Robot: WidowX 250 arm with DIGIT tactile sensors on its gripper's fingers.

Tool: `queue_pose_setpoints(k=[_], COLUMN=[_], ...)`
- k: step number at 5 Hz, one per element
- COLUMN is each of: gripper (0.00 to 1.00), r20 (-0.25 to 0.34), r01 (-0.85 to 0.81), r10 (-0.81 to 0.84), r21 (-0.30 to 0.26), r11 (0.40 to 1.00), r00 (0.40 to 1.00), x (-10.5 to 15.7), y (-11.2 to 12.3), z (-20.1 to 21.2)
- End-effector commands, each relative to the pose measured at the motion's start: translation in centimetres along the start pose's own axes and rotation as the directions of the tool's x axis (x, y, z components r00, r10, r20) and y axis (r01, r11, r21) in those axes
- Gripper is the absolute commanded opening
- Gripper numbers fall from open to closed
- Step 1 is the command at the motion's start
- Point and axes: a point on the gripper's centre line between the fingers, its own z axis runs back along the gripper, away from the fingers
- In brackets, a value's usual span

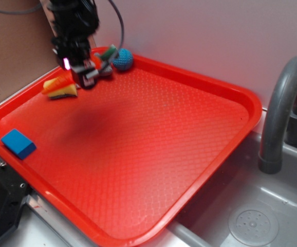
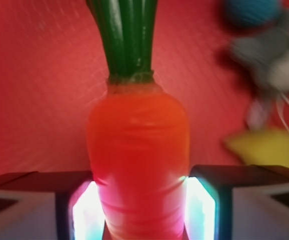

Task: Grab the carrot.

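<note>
Clamped from both sides, the jaws of the gripper [image 2: 143, 210] press their lit pads [image 2: 87, 212] against the orange body of the carrot [image 2: 138, 150] at the bottom centre of the wrist view. Its dark green stem [image 2: 127, 37] runs up out of the top of that frame. To the right, blurred, lie a yellow wedge [image 2: 264, 147], a grey object [image 2: 274, 60] and, at the top edge, a blue ball [image 2: 249, 10].

In the exterior view, a blue block [image 1: 18, 143] sits nearest, at the lower left of the red tray [image 1: 153, 149]. Farther back, in the upper left corner of the tray, the gripper [image 1: 81, 69] stands over the carrot [image 1: 58, 82], whose pointed orange end shows at its left, just above the yellow wedge [image 1: 63, 92]. Beyond it rests the blue ball [image 1: 123, 59]. A grey tap [image 1: 284, 108] rises at the right edge, beside the sink [image 1: 251, 221].
</note>
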Motion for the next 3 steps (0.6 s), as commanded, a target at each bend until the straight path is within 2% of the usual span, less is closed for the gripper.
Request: queue_pose_setpoints(k=[1, 2, 3], gripper=[0.0, 0.0, 0.0], r20=[0.065, 0.097, 0.036], r01=[-0.127, -0.08, -0.047], r10=[0.134, 0.098, 0.054], r21=[-0.093, -0.175, -0.167], r11=[0.987, 0.981, 0.985], r00=[0.989, 0.99, 0.998], x=[-3.8, -5.8, -5.4], y=[0.0, -0.5, -1.3], z=[10.0, 11.4, 10.0])
